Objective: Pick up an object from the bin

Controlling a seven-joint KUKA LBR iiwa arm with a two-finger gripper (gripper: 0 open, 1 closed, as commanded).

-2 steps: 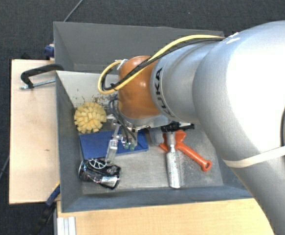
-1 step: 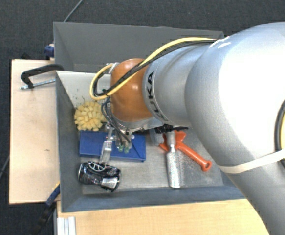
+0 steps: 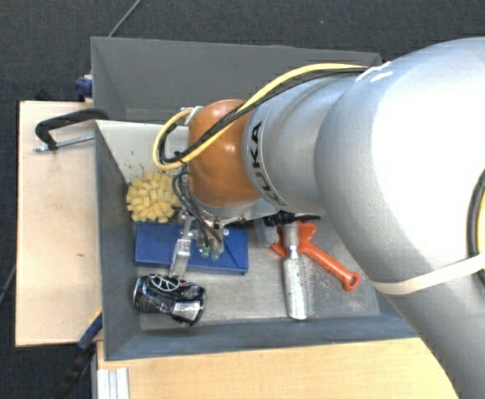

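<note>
My gripper hangs below the orange wrist cover at the bin's left middle, low over a flat blue pad. Its fingers stand apart, and I see nothing between them. One silver finger points down at the pad's front edge. Just in front of that finger lies a crushed black can. A yellow knobbly corn-like piece sits behind the pad, by the bin's left wall.
To the right on the bin floor lie a silver cylinder and, touching it, an orange-handled tool. The arm's bulk covers the bin's right and back parts.
</note>
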